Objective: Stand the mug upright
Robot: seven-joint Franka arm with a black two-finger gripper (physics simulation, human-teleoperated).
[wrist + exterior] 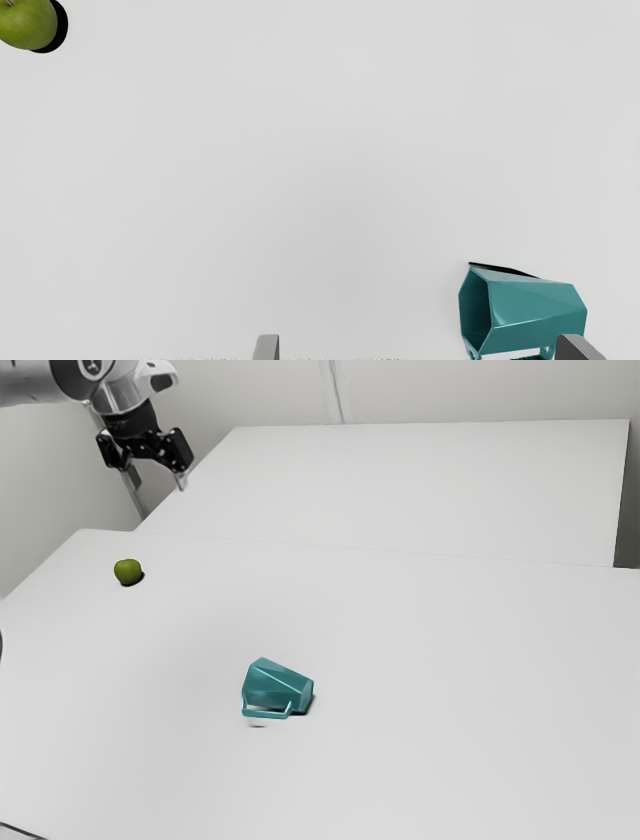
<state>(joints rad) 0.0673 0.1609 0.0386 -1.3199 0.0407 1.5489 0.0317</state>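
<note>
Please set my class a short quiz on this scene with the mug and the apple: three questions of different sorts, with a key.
1. How does the teal mug rest on the table?
A) On its side
B) Upright
C) Upside down

2. True or false: the claw is open, its two fingers well apart.

3. Fill in the colour: the apple is ____.

Key: 1 A; 2 true; 3 green.

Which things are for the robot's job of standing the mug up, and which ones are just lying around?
For the job:
- teal mug, lying on its side
- black gripper, open, holding nothing

Just lying about:
- green apple, away from the mug
</note>
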